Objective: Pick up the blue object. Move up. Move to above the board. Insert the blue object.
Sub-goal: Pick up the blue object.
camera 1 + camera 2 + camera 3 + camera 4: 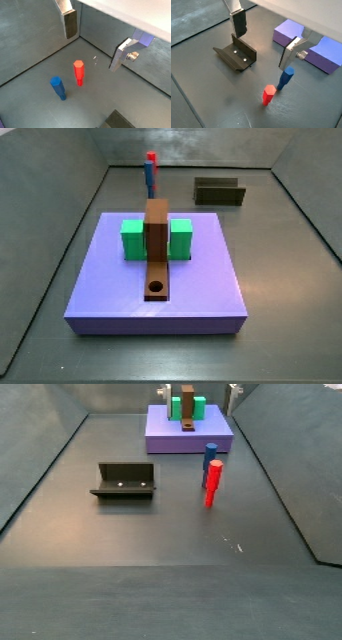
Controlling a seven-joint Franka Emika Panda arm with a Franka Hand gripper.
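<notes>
- Fixture: stands on the floor at the left in a side view.
- Board: lies along the purple slab, over the green block, hole at its near end.
- Blue object: upright on the floor, just beside the red stick, near the slab.
- Gripper: jaws apart and empty, above the floor near the blue object and red stick.

the gripper hangs open above the floor, holding nothing. below it the blue object stands upright just beside the stick, the fixture nearby. the board lies across the block on the slab.
</notes>
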